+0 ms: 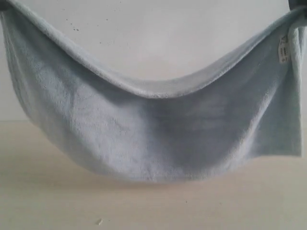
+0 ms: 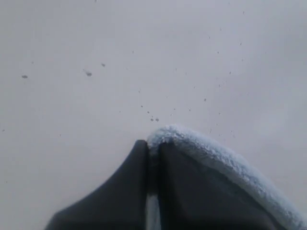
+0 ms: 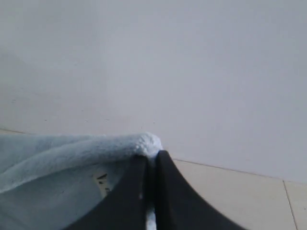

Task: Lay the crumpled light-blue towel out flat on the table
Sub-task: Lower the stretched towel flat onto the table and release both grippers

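Observation:
The light-blue towel [image 1: 158,134] hangs in the air like a hammock, held up by its two top corners, with its upper hem sagging in the middle. Its lower fold hovers just above the beige table [image 1: 153,206]; whether it touches I cannot tell. A small white tag [image 1: 282,50] shows near the right corner. My left gripper [image 2: 152,146] is shut on the towel's hem [image 2: 211,151] at the upper left. My right gripper [image 3: 151,155] is shut on the other corner [image 3: 72,153], with the tag [image 3: 101,183] just beside its dark fingers [image 3: 129,191].
A white wall [image 1: 158,33] with a few dark specks stands behind the table. A small pale crumb [image 1: 99,222] lies on the table near the front edge. Only a dark bit of the right arm [image 1: 296,5] shows at the exterior view's top right.

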{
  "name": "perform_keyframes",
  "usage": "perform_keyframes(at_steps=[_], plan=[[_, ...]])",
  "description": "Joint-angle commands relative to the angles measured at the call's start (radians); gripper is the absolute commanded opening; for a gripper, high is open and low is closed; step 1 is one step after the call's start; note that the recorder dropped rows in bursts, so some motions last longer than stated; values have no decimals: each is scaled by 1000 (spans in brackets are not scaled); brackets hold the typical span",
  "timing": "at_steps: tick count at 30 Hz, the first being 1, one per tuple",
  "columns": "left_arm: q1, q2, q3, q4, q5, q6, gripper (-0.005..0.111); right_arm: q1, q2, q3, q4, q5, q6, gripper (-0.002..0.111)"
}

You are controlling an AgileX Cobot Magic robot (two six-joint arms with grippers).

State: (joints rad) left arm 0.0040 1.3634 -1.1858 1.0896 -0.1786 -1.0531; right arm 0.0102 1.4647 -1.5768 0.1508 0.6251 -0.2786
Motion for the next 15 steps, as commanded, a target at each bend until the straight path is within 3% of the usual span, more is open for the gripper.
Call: perform_keyframes(at_steps=[1, 8, 15], plan=[[-3, -20, 30, -3, 23, -15, 4, 0, 0, -51, -28, 162, -28, 0], [-3, -81, 251, 74, 139, -15, 4, 0, 44, -10, -122, 499, -22, 0], [-3, -179, 512, 82, 131, -15, 4, 0, 45, 136, -138, 522, 7, 0]])
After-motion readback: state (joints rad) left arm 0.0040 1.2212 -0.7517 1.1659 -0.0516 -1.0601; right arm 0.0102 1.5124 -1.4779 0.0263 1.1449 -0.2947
